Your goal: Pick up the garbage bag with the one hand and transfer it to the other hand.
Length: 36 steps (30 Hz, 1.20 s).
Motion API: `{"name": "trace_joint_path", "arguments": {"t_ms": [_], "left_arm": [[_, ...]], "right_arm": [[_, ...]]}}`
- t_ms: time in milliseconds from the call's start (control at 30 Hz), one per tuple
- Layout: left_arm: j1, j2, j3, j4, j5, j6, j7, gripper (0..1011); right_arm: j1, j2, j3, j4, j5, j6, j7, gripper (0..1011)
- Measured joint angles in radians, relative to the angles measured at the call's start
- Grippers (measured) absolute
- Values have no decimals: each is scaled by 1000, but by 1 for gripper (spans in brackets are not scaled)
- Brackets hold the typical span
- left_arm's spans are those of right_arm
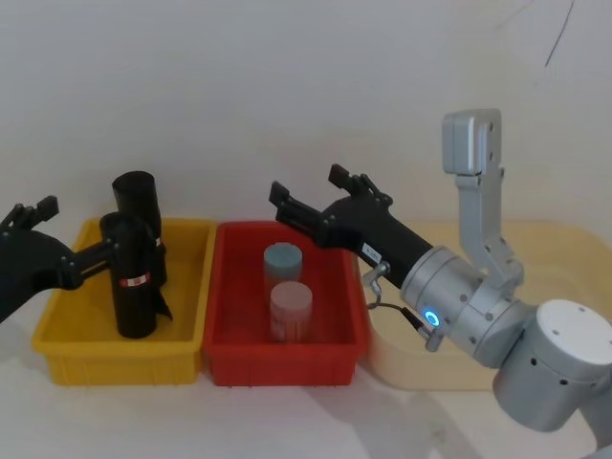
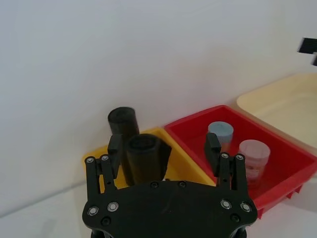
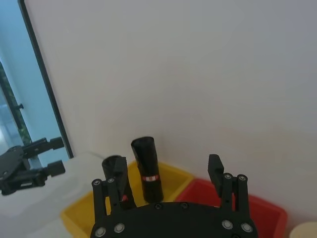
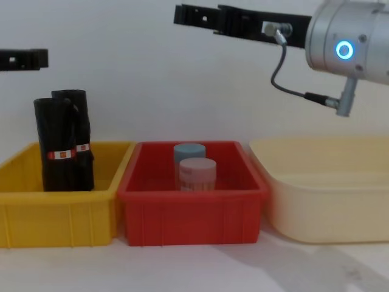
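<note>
Yellow bin (image 1: 120,365) at the robot's left end of the white bench (image 1: 287,421); red bin (image 1: 287,368) touching its side; cream tray (image 4: 328,201) just beside the red one.
- Garbage bag (image 1: 134,287): upright in the yellow bin, red-and-white label band facing front, top well above the bin rim.
- Second black roll (image 1: 139,196): upright directly behind it and close against it, a little taller in the head view. It crowds the far side of the garbage bag.
- Red bin holds a blue-lidded jar (image 1: 283,258) at the back and a pale pink-lidded jar (image 1: 291,306) in front, both upright.

Left gripper (image 2: 163,148): raised at the left edge, higher than the roll tops in the chest view, fingers spread wide and holding nothing. Its wrist view lines up the garbage bag between the two fingers.

Right gripper (image 1: 307,187): held high over the red bin's far edge, reaching level toward the robot's left from a silver wrist with a blue ring. Fingers spread apart, nothing between them, well clear of the jars below.
</note>
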Motion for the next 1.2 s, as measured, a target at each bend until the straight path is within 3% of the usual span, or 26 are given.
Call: {"name": "trace_joint_path", "arguments": {"t_ms": [533, 1200], "left_arm": [[-19, -10, -13, 103, -37, -2, 12, 1001], [-169, -37, 87, 290, -51, -1, -44, 1001]], "right_arm": [[-17, 46, 5, 5, 21, 28, 2, 1002], [-21, 74, 1, 22, 52, 56, 2, 1001]]}}
